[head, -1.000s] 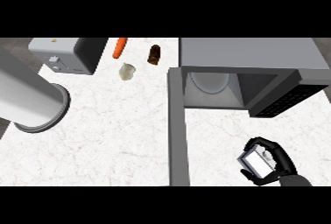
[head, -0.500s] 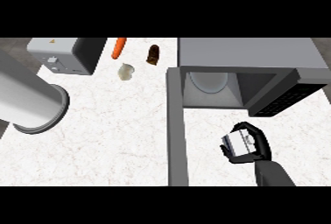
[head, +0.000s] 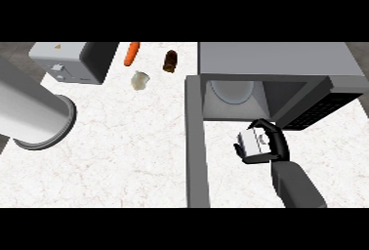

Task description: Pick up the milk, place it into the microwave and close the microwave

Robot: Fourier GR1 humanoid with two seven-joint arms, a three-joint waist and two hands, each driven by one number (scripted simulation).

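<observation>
The right hand [head: 278, 147] comes in from the lower edge on its grey forearm [head: 294, 184], and its black fingers [head: 275, 131] and thumb are curled round the milk [head: 253, 142], a small white carton that shows between them, partly hidden by the hand. The milk is off the counter [head: 122, 151], in the air just in front of the microwave [head: 277, 61] and near the lower right corner of its opening; whether it has crossed the sill cannot be told from this steep angle. The microwave stands at the upper right with its door [head: 195, 146] swung open, seen edge-on as a long grey strip running toward the lower edge, left of the hand. Inside the cavity a pale round plate [head: 232, 91] shows, and the dark control panel [head: 324, 108] lies to the right of the opening, just above the hand. The left hand does not show; a thick grey tube [head: 32, 117] comes in from the left edge over the white marbled counter. At the upper left stands a toaster [head: 63, 62], with a carrot [head: 131, 52] right of it, a small brown item [head: 170, 61] further right near the microwave, and a pale lump [head: 140, 80] just below the carrot, all well apart from the milk.
</observation>
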